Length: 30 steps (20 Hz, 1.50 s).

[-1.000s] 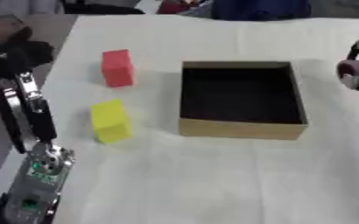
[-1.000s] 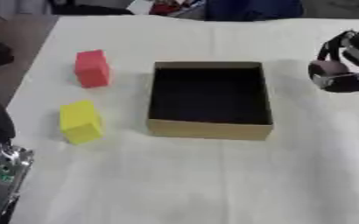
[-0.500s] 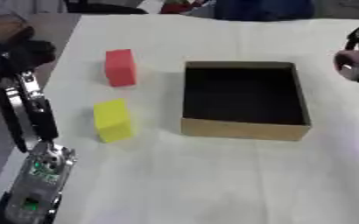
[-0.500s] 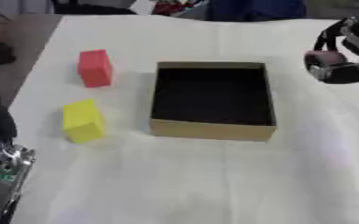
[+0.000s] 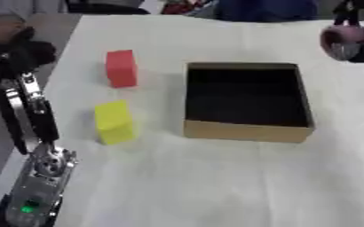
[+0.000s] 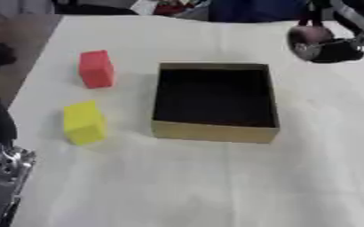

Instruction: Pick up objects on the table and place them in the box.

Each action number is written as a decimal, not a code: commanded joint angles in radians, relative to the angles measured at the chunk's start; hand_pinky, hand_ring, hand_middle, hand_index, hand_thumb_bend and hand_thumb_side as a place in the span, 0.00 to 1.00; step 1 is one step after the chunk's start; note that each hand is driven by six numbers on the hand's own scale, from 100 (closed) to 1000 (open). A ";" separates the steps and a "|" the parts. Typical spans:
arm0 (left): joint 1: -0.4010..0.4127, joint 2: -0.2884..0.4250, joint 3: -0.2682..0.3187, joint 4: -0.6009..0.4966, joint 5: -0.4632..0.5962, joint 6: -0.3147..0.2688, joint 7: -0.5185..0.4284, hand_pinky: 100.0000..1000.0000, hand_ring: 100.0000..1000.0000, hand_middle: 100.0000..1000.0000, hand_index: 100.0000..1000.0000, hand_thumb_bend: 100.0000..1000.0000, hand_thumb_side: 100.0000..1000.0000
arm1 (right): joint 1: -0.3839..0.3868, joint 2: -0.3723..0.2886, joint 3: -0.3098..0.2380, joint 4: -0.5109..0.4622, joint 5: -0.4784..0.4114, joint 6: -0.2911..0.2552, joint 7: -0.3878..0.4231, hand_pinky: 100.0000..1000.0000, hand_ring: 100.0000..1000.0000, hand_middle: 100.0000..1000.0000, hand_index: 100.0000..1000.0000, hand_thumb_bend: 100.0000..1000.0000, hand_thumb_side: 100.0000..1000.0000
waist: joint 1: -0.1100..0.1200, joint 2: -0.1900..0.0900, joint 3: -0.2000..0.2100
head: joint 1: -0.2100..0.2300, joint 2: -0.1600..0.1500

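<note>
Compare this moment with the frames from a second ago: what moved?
The right hand, holding a dark round object, rose toward the table's far edge. The red block, yellow block and empty box stayed put; the left arm stayed at the left edge.

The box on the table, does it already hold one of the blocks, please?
No, the box shows only a dark interior; both blocks lie on the table left of it.

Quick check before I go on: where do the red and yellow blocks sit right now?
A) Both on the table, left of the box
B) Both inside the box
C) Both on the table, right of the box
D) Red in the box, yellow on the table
A: the red block and the yellow block both lie on the white table to the left of the box, whose dark inside shows nothing in it.
</note>
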<state>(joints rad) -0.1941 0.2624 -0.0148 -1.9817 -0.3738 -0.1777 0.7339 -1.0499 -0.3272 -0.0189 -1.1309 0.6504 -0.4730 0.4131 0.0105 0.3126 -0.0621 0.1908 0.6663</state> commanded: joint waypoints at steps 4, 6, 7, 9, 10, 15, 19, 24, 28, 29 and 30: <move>-0.009 0.008 -0.001 -0.018 0.002 -0.002 -0.006 0.57 0.57 0.50 0.76 0.10 1.00 | -0.047 0.016 0.051 -0.070 -0.078 0.046 0.040 0.81 0.73 0.17 0.23 0.00 0.00 | 0.001 -0.027 0.003 | -0.007 -0.002; -0.009 0.008 -0.001 -0.018 0.003 -0.003 -0.006 0.57 0.57 0.50 0.76 0.10 1.00 | -0.054 0.030 0.067 -0.082 -0.095 0.056 0.054 0.81 0.73 0.17 0.23 0.00 0.00 | 0.001 -0.027 0.004 | -0.009 -0.001; -0.009 0.008 -0.001 -0.018 0.003 -0.003 -0.006 0.57 0.57 0.50 0.76 0.10 1.00 | -0.056 0.036 0.075 -0.086 -0.102 0.059 0.061 0.81 0.73 0.17 0.23 0.00 0.00 | 0.001 -0.028 0.005 | -0.010 -0.001; -0.009 0.008 -0.002 -0.018 0.004 -0.003 -0.007 0.57 0.57 0.50 0.76 0.10 1.00 | -0.057 0.049 0.088 -0.094 -0.114 0.063 0.078 0.82 0.73 0.17 0.23 0.00 0.00 | 0.002 -0.027 0.004 | -0.011 0.000; -0.009 0.008 -0.002 -0.018 0.004 -0.004 -0.007 0.57 0.57 0.50 0.76 0.10 1.00 | -0.056 0.056 0.094 -0.097 -0.120 0.065 0.086 0.82 0.74 0.17 0.23 0.00 0.00 | 0.002 -0.027 0.003 | -0.011 0.000; -0.011 0.007 -0.002 -0.018 0.005 -0.004 -0.008 0.57 0.57 0.50 0.76 0.10 1.00 | -0.044 0.082 0.119 -0.097 -0.142 0.073 0.132 0.83 0.74 0.17 0.23 0.00 0.00 | 0.004 -0.025 0.001 | -0.012 0.000; -0.010 0.006 -0.002 -0.018 0.005 -0.003 -0.008 0.57 0.57 0.50 0.76 0.10 1.00 | -0.032 0.091 0.136 -0.086 -0.158 0.075 0.169 0.83 0.74 0.17 0.23 0.00 0.02 | 0.005 -0.023 0.002 | -0.011 0.000; -0.011 0.005 -0.003 -0.018 0.004 -0.003 -0.009 0.57 0.57 0.50 0.76 0.10 1.00 | -0.010 0.093 0.152 -0.064 -0.167 0.078 0.207 0.83 0.74 0.17 0.23 0.00 0.04 | 0.007 -0.020 -0.002 | -0.010 -0.001; -0.012 0.004 -0.004 -0.018 0.004 -0.003 -0.009 0.57 0.57 0.50 0.76 0.10 1.00 | 0.002 0.092 0.158 -0.056 -0.157 0.080 0.215 0.83 0.73 0.17 0.23 0.00 0.04 | 0.007 -0.018 0.000 | -0.009 -0.004; -0.012 0.004 -0.004 -0.018 0.004 -0.003 -0.010 0.57 0.57 0.50 0.76 0.10 1.00 | 0.005 0.092 0.160 -0.055 -0.155 0.079 0.218 0.83 0.73 0.17 0.23 0.00 0.04 | 0.007 -0.018 0.000 | -0.009 -0.004; -0.012 0.003 -0.004 -0.018 0.004 -0.003 -0.010 0.57 0.57 0.50 0.76 0.10 1.00 | 0.008 0.092 0.161 -0.053 -0.151 0.077 0.220 0.83 0.73 0.17 0.23 0.00 0.04 | 0.008 -0.017 0.000 | -0.009 -0.005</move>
<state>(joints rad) -0.1956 0.2624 -0.0205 -1.9817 -0.3688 -0.1799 0.7273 -1.0277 -0.2256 0.1430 -1.1762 0.4963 -0.3938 0.6291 0.0163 0.3133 -0.0624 0.1819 0.6666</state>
